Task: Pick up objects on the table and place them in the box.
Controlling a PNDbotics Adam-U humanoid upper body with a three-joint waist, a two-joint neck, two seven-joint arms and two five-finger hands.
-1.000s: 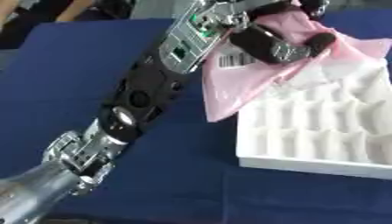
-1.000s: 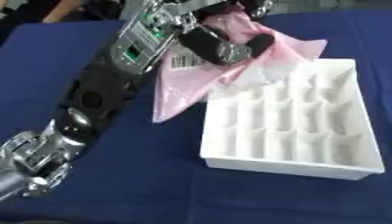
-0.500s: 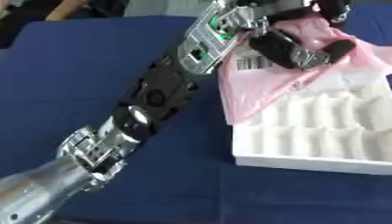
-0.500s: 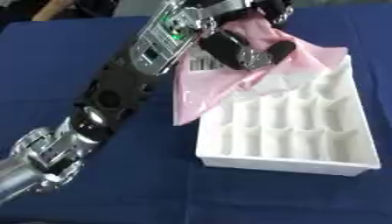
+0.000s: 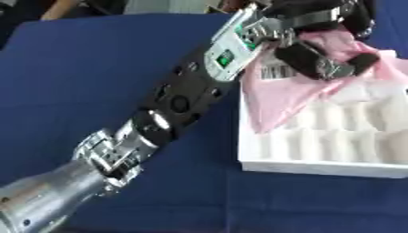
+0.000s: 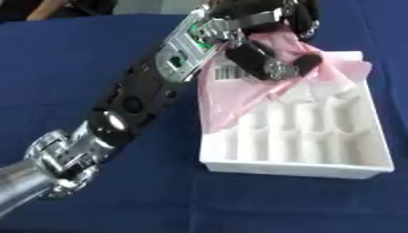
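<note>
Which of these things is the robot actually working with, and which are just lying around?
Part of the job:
- pink bag, with a barcode label, held in the left hand
- white box with compartments

Just there:
- blue cloth covering the table
- nothing else loose shows on it

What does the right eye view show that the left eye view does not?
Only the right eye view shows the white box's right wall and the blue cloth beyond it. Only the left eye view shows more blue table to the left of the arm; there the box runs off the right edge. Both show the left hand curled round a pink bag with a barcode label, held over the box's far compartments.
</note>
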